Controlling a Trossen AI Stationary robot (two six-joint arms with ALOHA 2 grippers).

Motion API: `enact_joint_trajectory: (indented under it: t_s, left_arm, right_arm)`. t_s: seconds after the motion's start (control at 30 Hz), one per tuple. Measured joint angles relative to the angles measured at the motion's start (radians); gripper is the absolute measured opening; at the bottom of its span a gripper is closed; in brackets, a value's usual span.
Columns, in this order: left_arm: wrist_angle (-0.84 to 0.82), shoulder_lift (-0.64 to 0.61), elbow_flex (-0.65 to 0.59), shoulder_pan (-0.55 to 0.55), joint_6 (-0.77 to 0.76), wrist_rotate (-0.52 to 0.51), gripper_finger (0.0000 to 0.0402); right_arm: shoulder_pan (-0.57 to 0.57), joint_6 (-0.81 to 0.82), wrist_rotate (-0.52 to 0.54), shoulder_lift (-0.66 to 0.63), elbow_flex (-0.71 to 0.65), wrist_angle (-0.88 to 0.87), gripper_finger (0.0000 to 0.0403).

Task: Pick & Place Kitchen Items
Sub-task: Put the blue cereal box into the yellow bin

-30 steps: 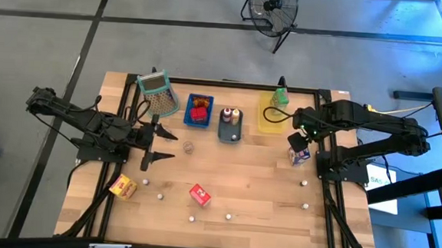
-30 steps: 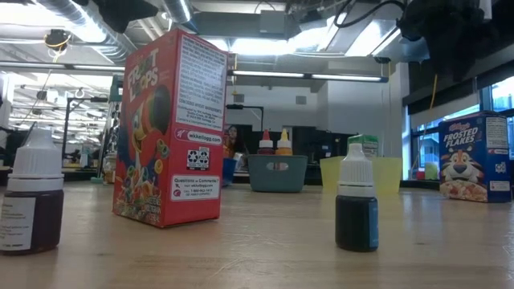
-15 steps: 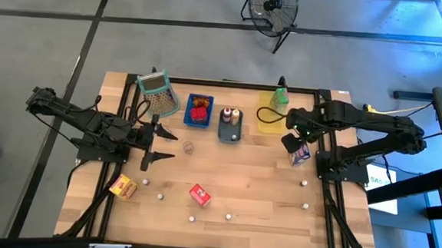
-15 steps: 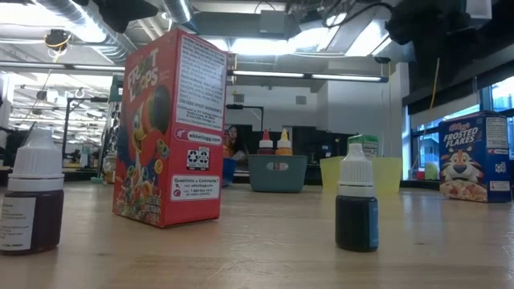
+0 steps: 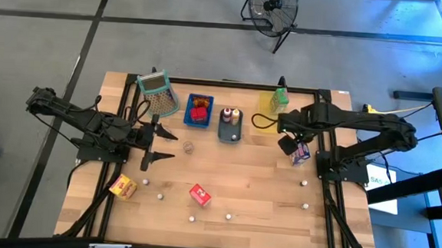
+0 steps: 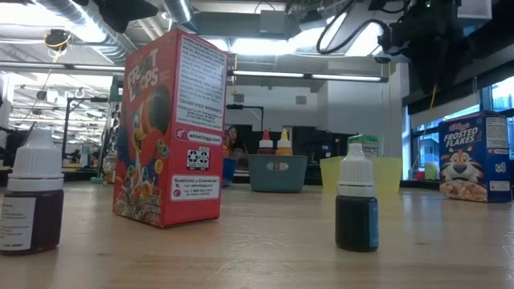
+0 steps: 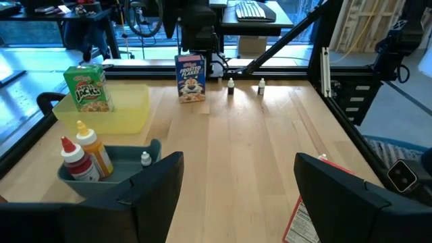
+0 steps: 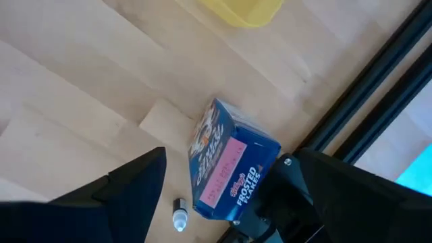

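A blue Frosted Flakes carton [image 8: 229, 169] stands upright near the table's right edge [image 5: 302, 153], also seen in the low view [image 6: 475, 156]. My right gripper [image 8: 231, 154] hangs well above it, open and pointing down, a little to the carton's left [image 5: 288, 139]. My left gripper [image 5: 161, 146] waits open at the table's left, holding nothing [image 7: 239, 172]. A red Froot Loops carton [image 5: 200, 194] and a yellow-orange carton [image 5: 123, 186] rest on the near half of the table. A green carton [image 5: 280, 102] stands in the yellow tray [image 7: 128, 111].
A mesh basket [image 5: 157, 94], a blue tray [image 5: 199, 111] and a grey tray with sauce bottles [image 5: 230, 126] line the far edge. Several tiny white-capped bottles dot the near half, one [image 8: 179, 223] beside the blue carton. The black frame rail [image 8: 378, 88] runs close by.
My right gripper has gone toward the table's left edge and slightly down, staying open; the blue carton, half covered by it before, now shows beside it in the high view. Nothing on the table has moved.
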Motion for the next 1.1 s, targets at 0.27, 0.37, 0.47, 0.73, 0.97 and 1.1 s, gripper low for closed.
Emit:
enact_joint_trajectory:
  t_s: [0.27, 0.37, 0.47, 0.73, 0.97, 1.1]
  left_arm:
    - [0.000, 0.000, 0.000, 0.000, 0.000, 0.000, 0.0278]
    - [0.000, 0.000, 0.000, 0.000, 0.000, 0.000, 0.0278]
    - [0.000, 0.000, 0.000, 0.000, 0.000, 0.000, 0.0278]
    - [-0.006, 0.000, 0.000, 0.000, -0.001, 0.000, 0.0278]
    - [-0.007, 0.000, 0.000, 0.000, -0.001, 0.000, 0.0278]
    - [-0.007, 0.000, 0.000, 0.000, -0.001, 0.000, 0.0278]
  right_arm:
    - [0.000, 0.004, -0.004, 0.012, 0.000, -0.061, 0.0344]
    - [0.000, 0.005, -0.033, 0.005, 0.000, -0.050, 0.0344]
    - [0.000, 0.003, -0.033, 0.005, 0.000, -0.061, 0.0344]
    - [-0.005, -0.006, -0.029, -0.002, -0.024, -0.060, 0.0344]
    - [-0.005, -0.002, -0.034, -0.015, -0.134, -0.031, 0.0344]
    - [-0.004, -0.002, -0.038, -0.015, -0.164, 0.011, 0.0344]
